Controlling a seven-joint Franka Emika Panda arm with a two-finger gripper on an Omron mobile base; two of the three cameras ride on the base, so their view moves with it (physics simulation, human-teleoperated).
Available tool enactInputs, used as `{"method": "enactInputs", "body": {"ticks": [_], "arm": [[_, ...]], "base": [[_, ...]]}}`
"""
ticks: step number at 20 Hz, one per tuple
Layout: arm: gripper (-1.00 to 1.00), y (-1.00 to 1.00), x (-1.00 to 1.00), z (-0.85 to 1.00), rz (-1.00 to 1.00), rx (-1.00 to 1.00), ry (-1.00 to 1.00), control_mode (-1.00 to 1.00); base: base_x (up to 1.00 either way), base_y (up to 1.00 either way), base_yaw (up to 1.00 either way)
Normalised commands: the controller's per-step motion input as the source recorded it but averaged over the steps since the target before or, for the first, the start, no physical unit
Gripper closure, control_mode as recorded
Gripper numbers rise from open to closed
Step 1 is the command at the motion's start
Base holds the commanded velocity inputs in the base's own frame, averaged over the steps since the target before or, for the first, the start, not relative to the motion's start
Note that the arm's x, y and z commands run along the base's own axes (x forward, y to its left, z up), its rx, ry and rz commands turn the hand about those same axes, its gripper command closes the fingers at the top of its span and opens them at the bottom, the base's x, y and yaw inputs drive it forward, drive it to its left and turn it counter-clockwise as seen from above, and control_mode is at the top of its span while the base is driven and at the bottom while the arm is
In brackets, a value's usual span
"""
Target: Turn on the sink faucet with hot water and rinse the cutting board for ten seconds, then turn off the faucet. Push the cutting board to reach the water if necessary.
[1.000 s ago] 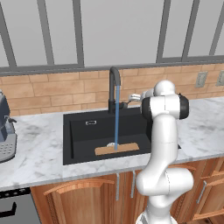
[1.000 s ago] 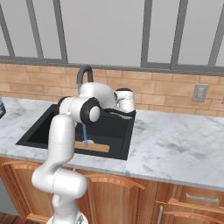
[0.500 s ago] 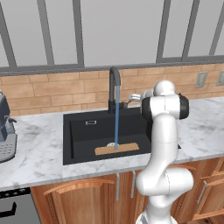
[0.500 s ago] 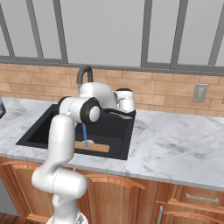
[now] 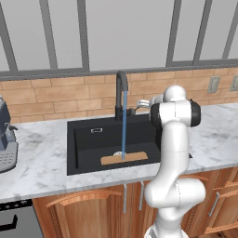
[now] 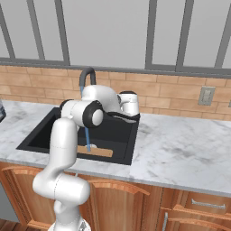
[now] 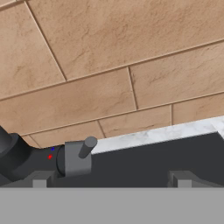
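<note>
The black sink faucet point(image 5: 121, 91) stands behind the sink point(image 5: 83, 160), and a thin blue stream of water point(image 5: 124, 125) falls from its spout onto the tan cutting board point(image 5: 124, 158) lying on the basin floor. My gripper point(image 5: 141, 103) hovers just right of the faucet base, level with its side lever. In the hand view the grey lever handle point(image 7: 82, 154) sticks out from the faucet base point(image 7: 13, 153), above and between my wide-apart fingertips point(image 7: 39, 180). My gripper point(image 7: 110, 179) is open and holds nothing. From the right, the water point(image 6: 87, 137) lands on the board point(image 6: 95, 151).
A coffee machine point(image 5: 5, 139) stands on the marble counter point(image 5: 37, 162) at the far left. A brick backsplash point(image 5: 69, 95) runs behind the sink, with wall outlets point(image 5: 214, 84) to the right. The counter point(image 6: 180, 144) stretches away on the right.
</note>
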Motion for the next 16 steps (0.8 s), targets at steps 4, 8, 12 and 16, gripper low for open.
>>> {"method": "enactInputs", "body": {"ticks": [4, 8, 12, 16], "arm": [[-1.0, 0.0, 0.0, 0.0, 0.0, 0.0, 0.0, -1.0], [-1.0, 0.0, 0.0, 0.0, 0.0, 0.0, 0.0, -1.0], [-1.0, 0.0, 0.0, 0.0, 0.0, 0.0, 0.0, -1.0], [-1.0, 0.0, 0.0, 0.0, 0.0, 0.0, 0.0, -1.0]], "base": [[0.0, 0.0, 0.0], [0.0, 0.0, 0.0], [0.0, 0.0, 0.0], [0.0, 0.0, 0.0]]}}
